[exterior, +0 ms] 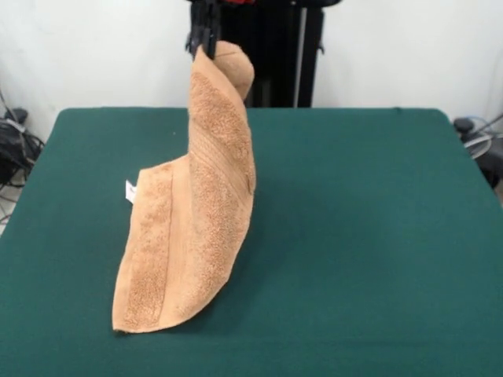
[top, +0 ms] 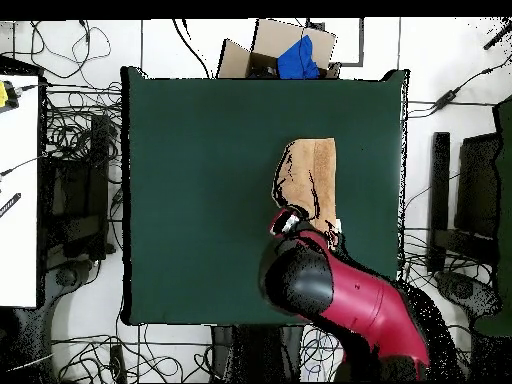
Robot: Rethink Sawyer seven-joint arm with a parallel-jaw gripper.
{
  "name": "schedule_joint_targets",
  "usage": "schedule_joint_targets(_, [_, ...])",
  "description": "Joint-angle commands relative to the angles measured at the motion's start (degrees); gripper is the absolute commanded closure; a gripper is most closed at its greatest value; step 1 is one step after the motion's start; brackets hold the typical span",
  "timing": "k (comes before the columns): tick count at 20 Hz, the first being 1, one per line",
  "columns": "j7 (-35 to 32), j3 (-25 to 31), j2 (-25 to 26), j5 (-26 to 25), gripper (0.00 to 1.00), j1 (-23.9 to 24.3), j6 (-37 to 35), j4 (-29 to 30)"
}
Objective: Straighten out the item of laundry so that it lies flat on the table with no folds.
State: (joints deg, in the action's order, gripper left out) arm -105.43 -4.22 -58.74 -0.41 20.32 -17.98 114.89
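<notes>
The peach-orange towel (exterior: 189,236) hangs from my gripper (exterior: 204,41) at the top of the front view. The gripper is shut on the towel's top corner, which folds over beside it. The towel's lower part rests on the dark green table (exterior: 361,236), with a woven border band along its left edge and a small white tag (exterior: 130,191) at the left. In the overhead view the towel (top: 310,175) lies right of the table's (top: 200,200) centre, and the red arm covers its near end and the gripper.
A cardboard box with a blue thing (top: 295,55) stands beyond the table's far edge in the overhead view. Cables lie on the floor round the table. The robot's black pedestal (exterior: 275,55) stands behind the table.
</notes>
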Motion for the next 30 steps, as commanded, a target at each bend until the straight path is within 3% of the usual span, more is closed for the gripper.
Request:
schedule_joint_targets(1, [-9.8, 6.1, 7.4, 1.2, 1.0, 1.3, 7.7, 4.9])
schedule_joint_targets(11, [-14.7, 7.4, 13.4, 3.0, 1.0, -0.7, 17.7, 5.9])
schedule_joint_targets(30, [-17.1, 6.5, 13.2, 9.0, 1.0, -4.7, 19.7, 8.0])
